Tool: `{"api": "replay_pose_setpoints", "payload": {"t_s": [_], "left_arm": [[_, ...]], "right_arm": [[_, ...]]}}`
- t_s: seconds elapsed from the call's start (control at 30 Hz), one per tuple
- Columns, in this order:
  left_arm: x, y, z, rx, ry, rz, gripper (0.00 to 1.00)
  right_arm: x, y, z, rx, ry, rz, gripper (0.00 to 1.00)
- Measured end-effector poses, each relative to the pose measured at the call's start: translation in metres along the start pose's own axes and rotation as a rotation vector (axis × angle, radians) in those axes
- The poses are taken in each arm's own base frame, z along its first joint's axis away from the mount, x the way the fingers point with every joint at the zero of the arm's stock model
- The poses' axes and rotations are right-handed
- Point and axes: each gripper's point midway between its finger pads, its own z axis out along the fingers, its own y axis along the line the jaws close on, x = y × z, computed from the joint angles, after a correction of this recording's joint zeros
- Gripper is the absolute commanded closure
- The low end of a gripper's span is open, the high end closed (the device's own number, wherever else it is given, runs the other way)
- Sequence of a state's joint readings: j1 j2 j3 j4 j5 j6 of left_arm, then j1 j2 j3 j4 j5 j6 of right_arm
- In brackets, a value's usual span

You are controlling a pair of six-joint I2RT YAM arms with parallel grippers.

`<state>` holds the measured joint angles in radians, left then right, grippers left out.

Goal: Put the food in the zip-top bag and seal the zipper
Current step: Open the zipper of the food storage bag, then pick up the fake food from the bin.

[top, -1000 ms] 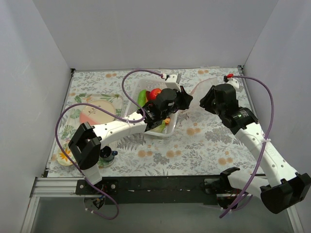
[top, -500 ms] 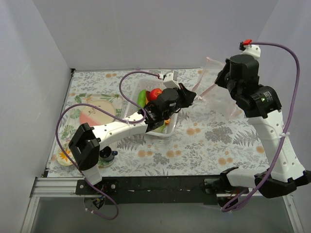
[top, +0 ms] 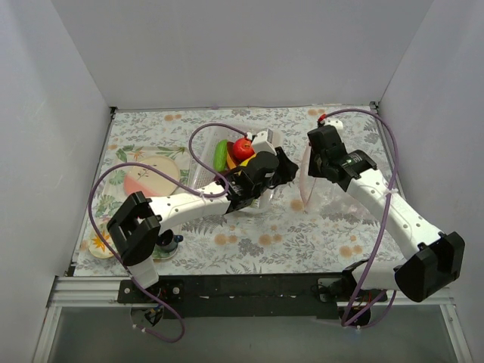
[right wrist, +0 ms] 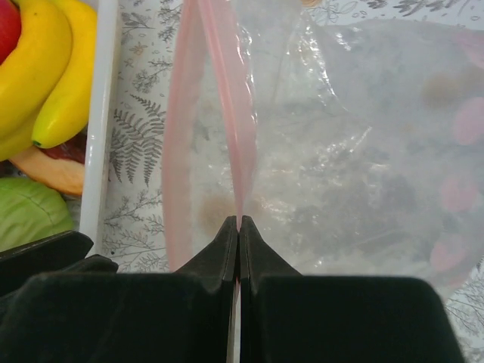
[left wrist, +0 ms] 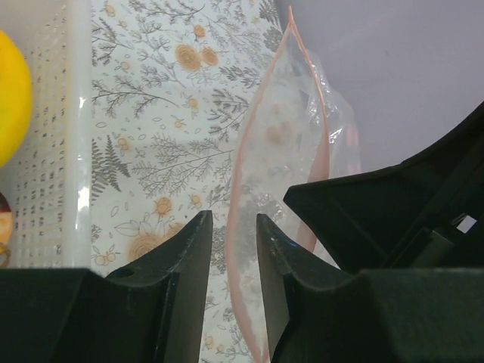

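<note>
R end effector (right wrist: 239, 225) dropped vs. 0.5 s ago; clamped on the zipper (right wrist: 224, 83), it holds your zip-top bag (right wrist: 363, 166) above the desk (top: 325, 227). L end effector (left wrist: 233, 243), fingers apart, faces the other rim; food (top: 242, 148) in basket (left wrist: 53, 151).

right end effector (top: 310, 153) drops back from its raised pose; zip-top bag (top: 324, 187) comes down with it, low over the table (top: 318, 231).

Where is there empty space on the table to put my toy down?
The cloth strip between the basket and the black rail at the front is bare. So is the far left corner behind the plate. The middle is crowded: basket, left hand, right hand and bag sit close together.
</note>
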<state>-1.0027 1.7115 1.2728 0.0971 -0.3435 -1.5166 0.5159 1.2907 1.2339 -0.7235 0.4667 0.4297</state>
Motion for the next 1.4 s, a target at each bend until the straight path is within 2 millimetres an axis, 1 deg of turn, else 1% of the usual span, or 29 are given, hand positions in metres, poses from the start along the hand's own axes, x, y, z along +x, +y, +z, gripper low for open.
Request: {"api": "replay_pose_setpoints", "payload": {"t_s": [0.1,0.23,0.3,0.33,0.4,0.47,0.5,0.53,0.63,0.67,0.73,0.8,0.87,0.9,0.97,1.03,1.07,1.13,1.27,1.3,1.37,1.4], "left_arm": [[0.002,0.01,-0.001,-0.032,-0.003,0.017,0.71],[-0.003,0.023,-0.004,-0.073,-0.01,0.042,0.7],[-0.012,0.029,-0.011,-0.098,-0.024,0.052,0.66],[-0.017,0.034,-0.016,-0.116,-0.031,0.057,0.62],[-0.032,0.045,-0.028,-0.156,-0.047,0.057,0.54],[-0.054,0.061,-0.04,-0.203,-0.069,0.041,0.51],[-0.067,0.072,-0.047,-0.229,-0.083,0.028,0.48],[-0.079,0.083,-0.053,-0.253,-0.097,0.02,0.48],[-0.118,0.127,-0.068,-0.366,-0.149,-0.005,0.49],[-0.127,0.14,-0.071,-0.403,-0.16,-0.003,0.51],[-0.135,0.16,-0.07,-0.463,-0.15,0.018,0.57],[-0.135,0.171,-0.061,-0.503,-0.117,0.04,0.58],[-0.132,0.178,-0.048,-0.531,-0.083,0.054,0.58],[-0.127,0.183,-0.041,-0.546,-0.06,0.059,0.58],[-0.119,0.193,-0.034,-0.573,-0.031,0.064,0.58],[-0.106,0.204,-0.029,-0.603,0.013,0.074,0.56],[-0.1,0.208,-0.028,-0.612,0.036,0.079,0.52],[-0.093,0.212,-0.028,-0.621,0.067,0.088,0.51],[-0.084,0.213,-0.031,-0.605,0.11,0.099,0.41],[-0.078,0.214,-0.033,-0.598,0.129,0.103,0.36],[-0.064,0.219,-0.043,-0.595,0.17,0.114,0.32],[-0.058,0.222,-0.048,-0.595,0.189,0.122,0.29]], "right_arm": [[0.004,0.009,0.006,-0.042,-0.003,0.015,0.99],[-0.006,0.021,0.005,-0.097,-0.04,0.041,0.99],[-0.01,0.025,0.005,-0.118,-0.052,0.049,0.99],[-0.011,0.027,0.004,-0.129,-0.056,0.051,0.99],[-0.013,0.031,0.004,-0.147,-0.062,0.056,0.99],[-0.017,0.036,0.003,-0.17,-0.071,0.062,0.99],[-0.018,0.038,0.003,-0.181,-0.074,0.064,0.99],[-0.018,0.039,0.003,-0.187,-0.075,0.066,0.99],[-0.021,0.044,0.002,-0.211,-0.081,0.069,0.99],[-0.022,0.045,0.002,-0.217,-0.085,0.071,0.99],[-0.023,0.048,0.002,-0.228,-0.089,0.072,0.99],[-0.025,0.05,0.002,-0.24,-0.093,0.073,0.99],[-0.024,0.052,0.004,-0.245,-0.089,0.069,0.99],[-0.023,0.053,0.005,-0.248,-0.083,0.067,0.99],[-0.02,0.055,0.007,-0.253,-0.072,0.062,0.99],[-0.018,0.057,0.009,-0.259,-0.063,0.057,0.99],[-0.018,0.057,0.009,-0.26,-0.061,0.056,0.99],[-0.018,0.058,0.009,-0.266,-0.059,0.053,0.99],[-0.017,0.06,0.008,-0.28,-0.055,0.047,0.99],[-0.017,0.061,0.008,-0.283,-0.055,0.046,0.99],[-0.017,0.061,0.008,-0.284,-0.057,0.042,0.99],[-0.018,0.061,0.008,-0.285,-0.058,0.041,0.99]]}}
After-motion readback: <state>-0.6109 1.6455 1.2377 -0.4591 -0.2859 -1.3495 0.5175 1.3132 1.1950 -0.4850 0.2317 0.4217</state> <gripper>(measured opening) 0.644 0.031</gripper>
